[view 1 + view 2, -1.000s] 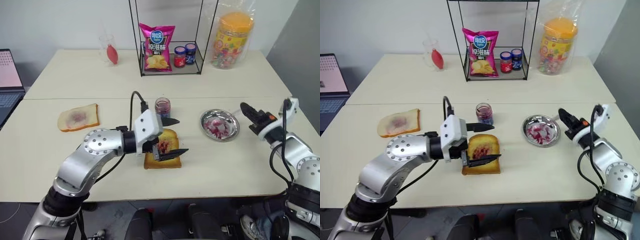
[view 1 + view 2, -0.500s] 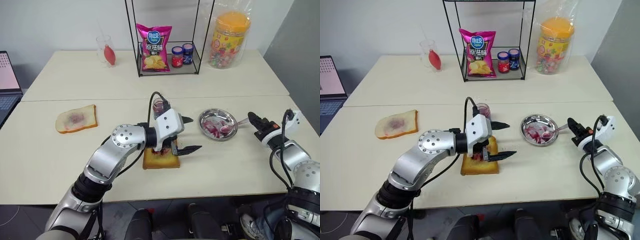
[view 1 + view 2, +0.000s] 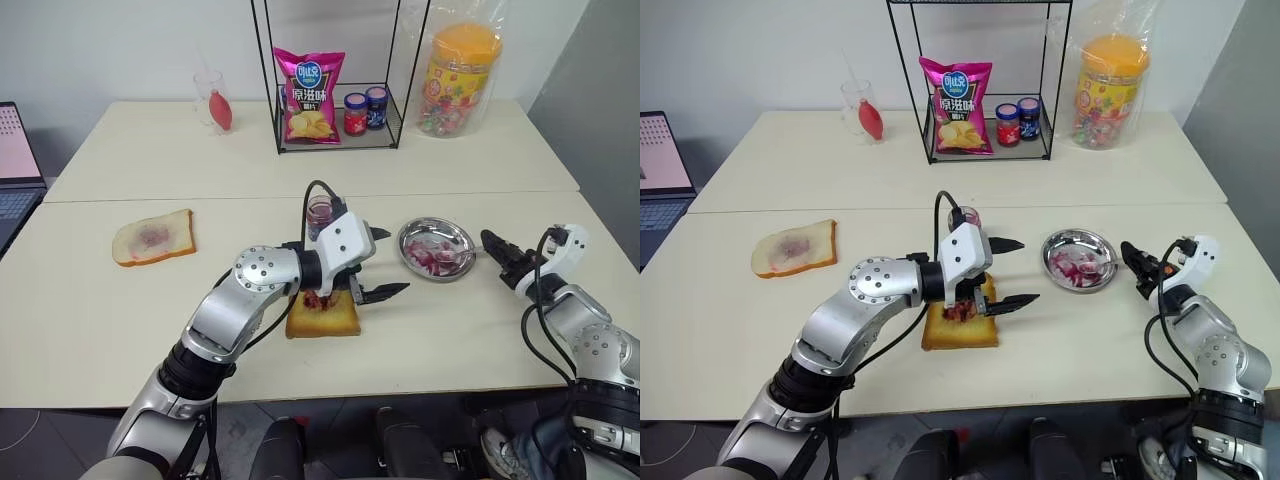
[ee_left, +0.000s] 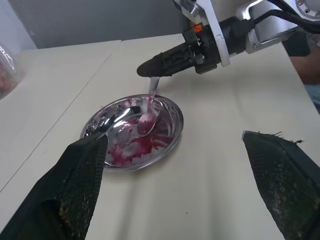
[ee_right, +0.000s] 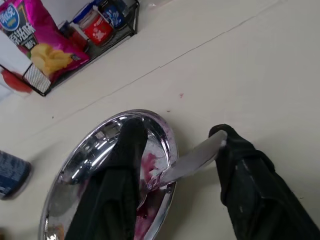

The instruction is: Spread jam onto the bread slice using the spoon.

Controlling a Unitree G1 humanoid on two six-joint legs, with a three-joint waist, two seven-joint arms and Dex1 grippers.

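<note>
Taking the steel dish as our landmark, we list first the bread slice, nearer to us than the dish and off to its left, flat on the table, golden-brown with a dark red smear in its middle. We find the left gripper over the bread's dish-side edge, pointing toward the dish, its two black fingers spread wide with nothing between them. To the right of the dish we note the right gripper, reaching in toward the rim; its fingers stand a little apart, and the spoon lies with its handle between them, touching one finger, its bowl resting inside the dish among red smears. Whether the handle is pinched or merely lying loose we cannot tell. The jam sits in its small glass jar to the left of the dish, just beyond the left wrist. Well to the dish's left lies a pale bread slice. Beyond the dish stands a wire rack with a chip bag and two capped jars, and a candy tub.
</note>
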